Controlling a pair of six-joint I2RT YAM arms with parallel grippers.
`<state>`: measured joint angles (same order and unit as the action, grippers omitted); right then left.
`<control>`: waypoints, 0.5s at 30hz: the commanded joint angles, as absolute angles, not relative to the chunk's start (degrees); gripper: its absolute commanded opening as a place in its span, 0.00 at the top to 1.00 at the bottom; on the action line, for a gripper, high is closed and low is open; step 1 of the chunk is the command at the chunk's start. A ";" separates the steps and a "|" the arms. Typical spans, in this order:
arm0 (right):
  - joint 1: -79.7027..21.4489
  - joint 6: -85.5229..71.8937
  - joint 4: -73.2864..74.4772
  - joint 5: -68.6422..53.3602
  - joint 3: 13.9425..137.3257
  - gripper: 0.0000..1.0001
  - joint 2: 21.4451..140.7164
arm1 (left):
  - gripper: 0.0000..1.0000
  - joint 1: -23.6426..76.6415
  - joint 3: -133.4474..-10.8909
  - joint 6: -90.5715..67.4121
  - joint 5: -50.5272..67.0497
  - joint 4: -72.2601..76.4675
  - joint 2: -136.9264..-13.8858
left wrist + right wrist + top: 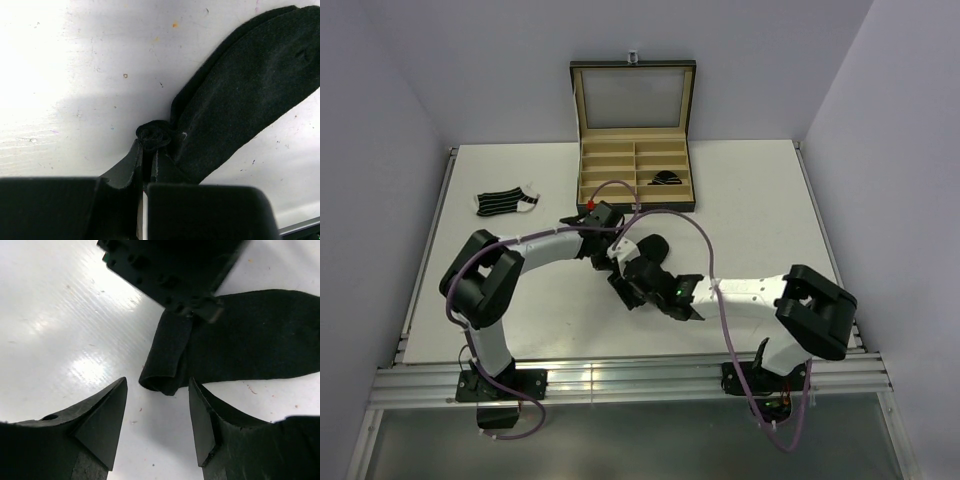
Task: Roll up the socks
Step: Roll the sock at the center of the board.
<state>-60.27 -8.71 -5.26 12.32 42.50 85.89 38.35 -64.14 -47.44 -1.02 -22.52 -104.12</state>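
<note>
L gripper (pixel 151 152) clamped on rolled end of black sock (pixel 250 90); R gripper (pixel 157 387) apart, at roll. Best w/ tight pinch, even roll, fabric flat.

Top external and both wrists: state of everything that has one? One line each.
box: open.
striped bundle: rolled, in a right-column compartment of the box.
striped sock: flat, unrolled, on the table left of the box.
black sock: on the table, one end rolled, rest flat.
left gripper: shut on the black sock at its rolled end.
right gripper: open, holding nothing, tips near the rolled end.
</note>
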 commanded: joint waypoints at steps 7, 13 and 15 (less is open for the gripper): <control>-69.34 -1.32 -5.80 33.39 50.27 0.41 94.12 | 1.00 38.41 -65.48 -43.77 -0.97 -27.60 -107.23; -70.40 -0.62 -4.57 36.21 53.44 0.41 98.61 | 1.00 38.41 -65.83 -43.42 -0.62 -27.95 -107.31; -70.40 -0.62 -3.96 36.82 54.14 0.41 100.28 | 1.00 38.41 -65.92 -43.33 -0.53 -28.04 -107.40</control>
<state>-70.00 -1.52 -4.21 32.42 51.53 98.78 38.17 -65.76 -45.39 0.03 -24.32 -104.99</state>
